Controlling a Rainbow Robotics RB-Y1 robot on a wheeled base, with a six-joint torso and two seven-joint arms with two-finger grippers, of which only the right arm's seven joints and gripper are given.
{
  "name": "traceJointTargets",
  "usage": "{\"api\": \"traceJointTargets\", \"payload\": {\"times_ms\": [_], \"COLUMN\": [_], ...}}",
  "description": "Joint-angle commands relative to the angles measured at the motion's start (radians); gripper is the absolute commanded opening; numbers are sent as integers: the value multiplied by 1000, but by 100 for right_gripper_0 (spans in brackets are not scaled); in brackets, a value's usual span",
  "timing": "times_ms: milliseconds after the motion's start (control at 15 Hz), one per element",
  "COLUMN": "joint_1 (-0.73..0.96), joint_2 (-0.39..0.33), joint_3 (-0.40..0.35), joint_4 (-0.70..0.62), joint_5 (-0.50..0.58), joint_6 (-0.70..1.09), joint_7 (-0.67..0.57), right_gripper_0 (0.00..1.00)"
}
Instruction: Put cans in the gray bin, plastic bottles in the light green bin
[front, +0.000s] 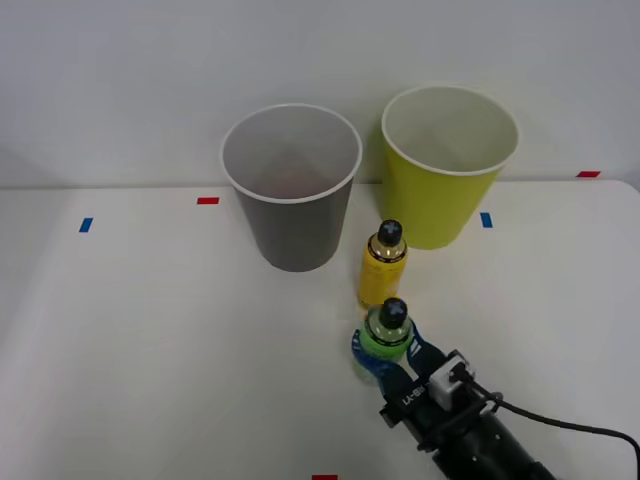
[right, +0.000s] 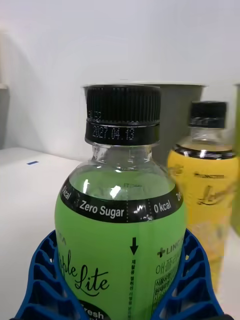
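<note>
The right gripper (front: 388, 352) has its blue ribbed fingers (right: 45, 280) clamped around the small translucent green plastic bottle with the black cap (front: 387, 332), upright on the white table (front: 150, 340), just before a yellow bottle (front: 382, 265), gray bin (front: 291, 190) and lime-green bin (front: 445, 170) behind.
</note>
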Motion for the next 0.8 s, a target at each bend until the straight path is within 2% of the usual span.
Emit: {"api": "traceJointTargets", "payload": {"times_ms": [67,200,333,667,800], "joint_1": [124,197,260,294,292], "joint_2": [-80,-114,-126,-82,-50], "joint_3": [-60,-85,-148,-303,-372], "joint_4": [-138,-202,-251,-294,-356], "joint_5": [-30,-98,-104,-119,-133], "joint_6": [-9,-58,-91,-76,22], "joint_7": [-19,-17,-20,-33,-43], "right_gripper_0": [0,0,0,0,0]}}
